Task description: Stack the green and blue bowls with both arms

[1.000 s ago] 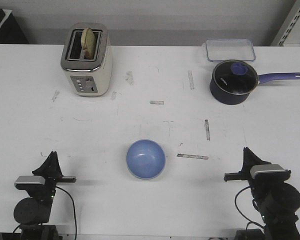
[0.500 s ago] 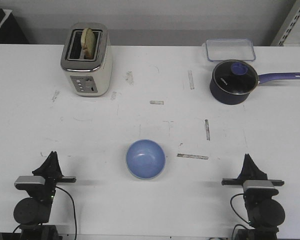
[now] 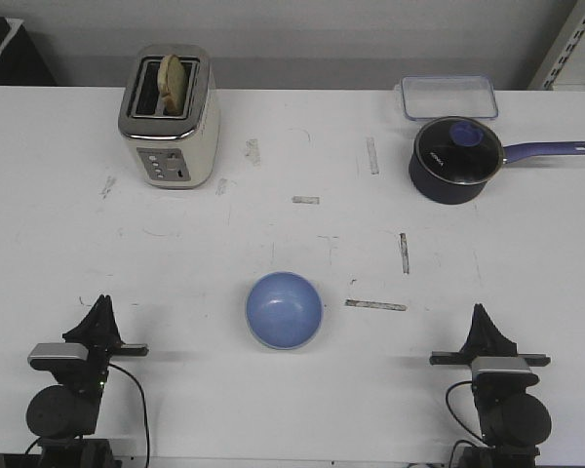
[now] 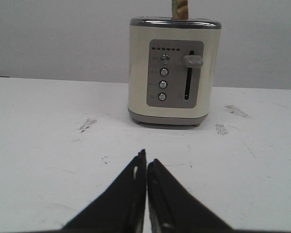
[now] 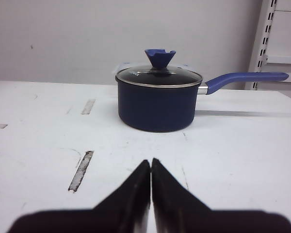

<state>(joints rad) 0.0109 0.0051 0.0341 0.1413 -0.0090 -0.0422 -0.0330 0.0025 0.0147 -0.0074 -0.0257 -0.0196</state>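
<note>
White table [image 3: 292,234], lower centre: blue bowl [image 3: 284,310], standing alone; we park left gripper [image 3: 101,310] and right gripper [image 3: 480,318] pressed together, empty.

A white table [image 3: 302,234], scuffed with grey tape marks, runs back to a plain grey wall [image 3: 302,39] (evenly lit), with a white slotted shelving upright [image 3: 565,44] at the far right corner.

Matte blue bowl [image 3: 284,309], glossy cream toaster [image 3: 169,117] with chrome top, glass-lidded saucepan [image 3: 453,161].
</note>
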